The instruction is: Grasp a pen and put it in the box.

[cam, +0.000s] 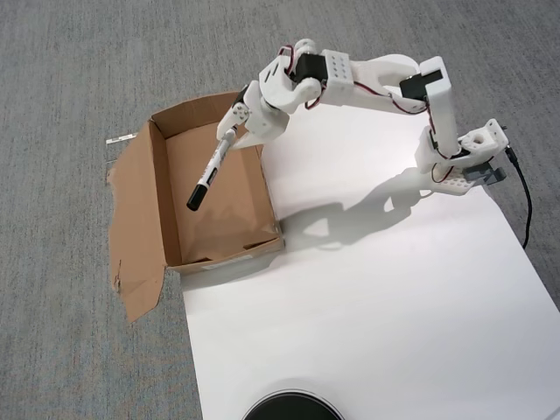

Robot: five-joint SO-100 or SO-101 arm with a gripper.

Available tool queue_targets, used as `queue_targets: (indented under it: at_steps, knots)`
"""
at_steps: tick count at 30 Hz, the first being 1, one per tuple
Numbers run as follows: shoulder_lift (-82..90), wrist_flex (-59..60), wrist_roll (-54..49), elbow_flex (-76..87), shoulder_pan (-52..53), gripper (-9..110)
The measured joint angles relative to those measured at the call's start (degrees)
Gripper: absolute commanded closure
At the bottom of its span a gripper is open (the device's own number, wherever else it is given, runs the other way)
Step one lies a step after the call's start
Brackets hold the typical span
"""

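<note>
brown cardboard fills the left of the overhead view: the box (210, 197) lies open below my claw (233, 133), its ragged flaps spread outward. the claw is closed on the pen (210, 171), pinching it near the white tip end. the barrel hangs down and to the left from the claw, and the black cap points into the box's interior. the pen appears to be held clear of the box floor, though this single view does not confirm height.

handling, as i judge it: the pen is light, stiff and smooth, so it can pivot or slip in an end grip. a hold nearer mid-barrel would be steadier. the remaining step is release over the box; no other view is supplied.
</note>
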Motion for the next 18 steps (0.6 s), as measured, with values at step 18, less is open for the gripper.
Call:
queue_targets:
  at_steps: [18]
  knots:
    - [-13.3, 0.0, 0.0, -0.3, 0.4, 101]
